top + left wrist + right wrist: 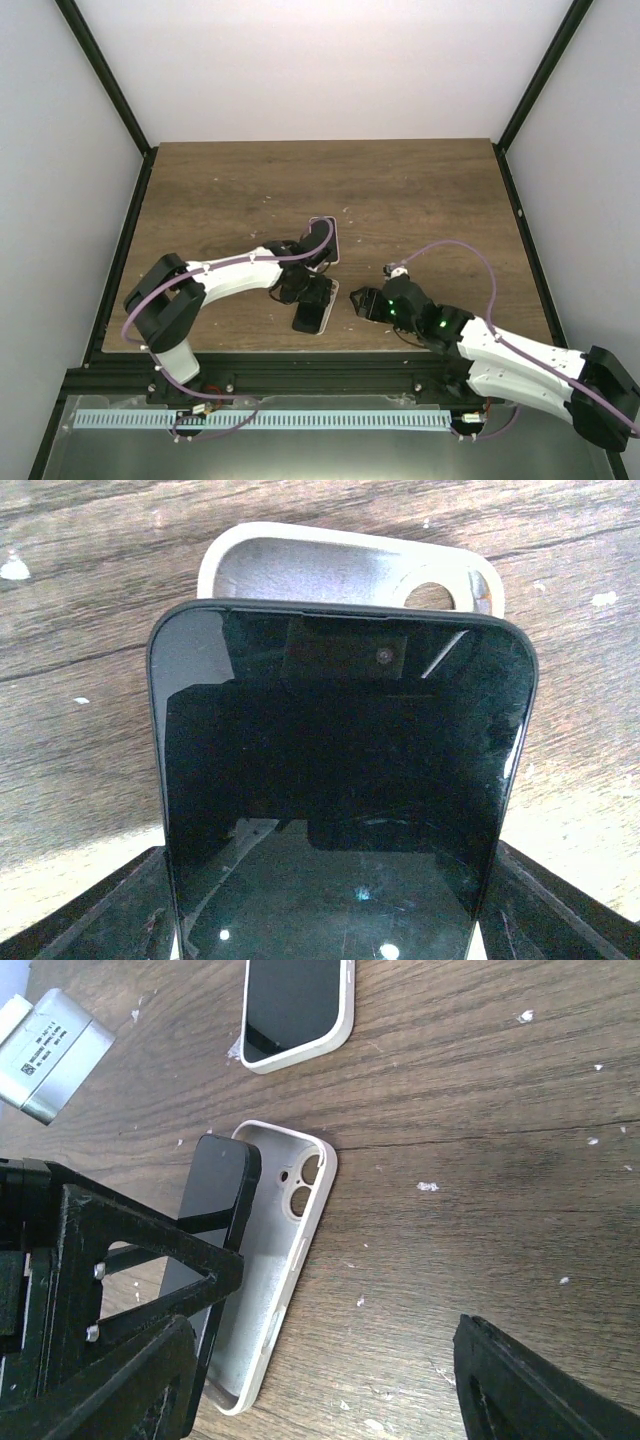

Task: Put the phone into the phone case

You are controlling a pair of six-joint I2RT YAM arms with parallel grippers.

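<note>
Phone [340,780] tilted over cream case [300,560], clasped by left gripper [335,925], right gripper [356,303] wide apart, empty

You are looking at two arms, a left arm [230,272] and a right arm [510,360], each carrying one claw: a left claw [313,296] and a right claw [361,303]. One worktop [430,200] is carrying everything. You are counting two cream cases: a near case [282,1270] and a far case [346,1020]. One bare black phone [340,780] is showing, and one more dark screen [292,1000] is filling the far case.
</note>
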